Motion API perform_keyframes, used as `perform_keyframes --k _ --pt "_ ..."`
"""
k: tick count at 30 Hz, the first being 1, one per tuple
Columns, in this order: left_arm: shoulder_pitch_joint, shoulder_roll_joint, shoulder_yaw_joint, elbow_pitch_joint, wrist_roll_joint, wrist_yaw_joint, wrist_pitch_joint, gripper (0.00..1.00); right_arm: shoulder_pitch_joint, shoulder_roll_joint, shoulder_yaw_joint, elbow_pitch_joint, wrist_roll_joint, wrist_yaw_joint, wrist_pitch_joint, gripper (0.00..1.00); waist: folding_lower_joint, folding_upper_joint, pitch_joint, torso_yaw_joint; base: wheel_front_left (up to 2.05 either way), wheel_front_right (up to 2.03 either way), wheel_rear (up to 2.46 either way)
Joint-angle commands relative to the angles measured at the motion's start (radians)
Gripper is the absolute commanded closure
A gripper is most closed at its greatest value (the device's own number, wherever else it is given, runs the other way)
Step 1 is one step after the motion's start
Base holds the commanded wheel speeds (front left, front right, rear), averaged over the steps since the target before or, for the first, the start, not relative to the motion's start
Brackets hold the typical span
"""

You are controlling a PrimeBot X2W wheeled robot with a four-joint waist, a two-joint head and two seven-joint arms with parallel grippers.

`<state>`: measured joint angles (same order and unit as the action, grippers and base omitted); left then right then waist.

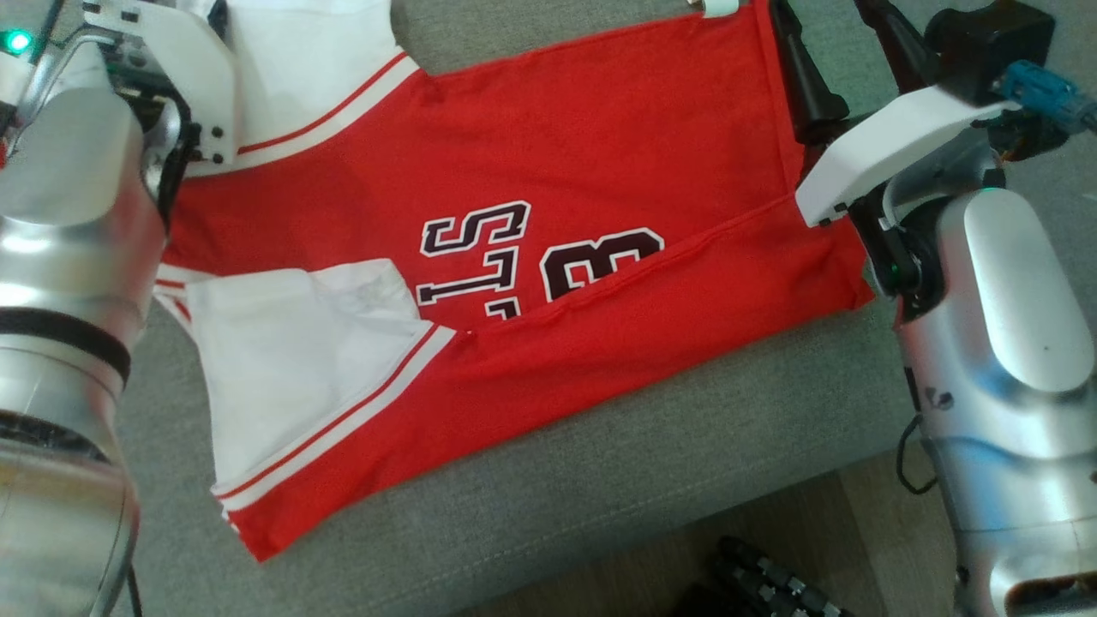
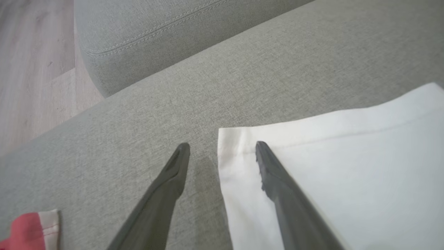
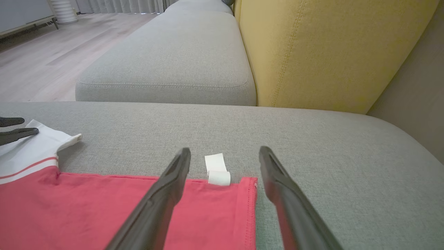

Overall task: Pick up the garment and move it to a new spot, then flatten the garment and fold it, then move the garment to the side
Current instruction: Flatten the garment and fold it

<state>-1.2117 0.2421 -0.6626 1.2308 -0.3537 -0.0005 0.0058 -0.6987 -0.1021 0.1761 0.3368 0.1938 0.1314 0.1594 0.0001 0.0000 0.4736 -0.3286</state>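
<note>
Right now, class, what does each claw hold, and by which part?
Nothing held. Left claw open at the white sleeve corner; right claw open at the garment hem corner.

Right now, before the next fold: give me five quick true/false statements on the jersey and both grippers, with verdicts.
1. The jersey lies on a grey cushion. True.
2. The left gripper is shut on the white sleeve. False: it is open, one finger over the sleeve's corner, the other over the cushion.
3. The jersey's near edge is folded over part of the lettering. True.
4. The right gripper grips the white tag. False: it is open; the tag shows between its fingers at the hem, ungripped.
5. The backrest is blue. False: it is yellow.
</note>
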Motion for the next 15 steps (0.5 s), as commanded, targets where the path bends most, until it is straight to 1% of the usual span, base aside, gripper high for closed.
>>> perform_keyframes --k 1,7,8,9,12,15 --pt "-0.057 0.028 0.021 -0.01 -0.005 -0.003 -0.008 0.0 -0.022 0.015 0.01 -0.038 0.008 -0.001 -0.006 0.0 -0.0001 0.0 0.005 -0.006 0.0 0.0 0.0" --pt "-0.068 0.016 0.037 0.024 -0.041 -0.037 0.029 0.0 -0.024 0.018 0.006 -0.043 0.006 -0.001 -0.005 0.0 -0.0001 0.0 0.018 -0.013 0.0 0.0 0.0" --pt "-0.068 0.012 0.038 0.028 -0.048 -0.047 0.039 0.46 -0.024 0.018 0.003 -0.043 0.004 -0.001 -0.005 0.0 -0.0001 0.0 0.019 -0.012 0.0 0.0 0.0" --pt "-0.068 0.007 0.037 0.03 -0.051 -0.057 0.046 1.0 -0.023 0.017 -0.001 -0.043 0.002 -0.001 -0.005 0.0 -0.0001 0.0 0.02 -0.008 0.0 0.0 0.0" --pt "-0.07 -0.012 0.045 0.031 -0.072 -0.078 0.04 1.0 -0.024 0.011 -0.022 -0.035 -0.005 -0.001 -0.003 0.0 -0.0001 0.0 0.016 0.014 0.0 0.0 0.0" --pt "-0.083 -0.022 0.071 0.023 -0.1 -0.074 -0.017 1.0 -0.037 0.006 -0.053 -0.011 0.002 -0.001 0.001 0.0 -0.0001 0.0 0.003 0.043 0.0 0.0 0.0"
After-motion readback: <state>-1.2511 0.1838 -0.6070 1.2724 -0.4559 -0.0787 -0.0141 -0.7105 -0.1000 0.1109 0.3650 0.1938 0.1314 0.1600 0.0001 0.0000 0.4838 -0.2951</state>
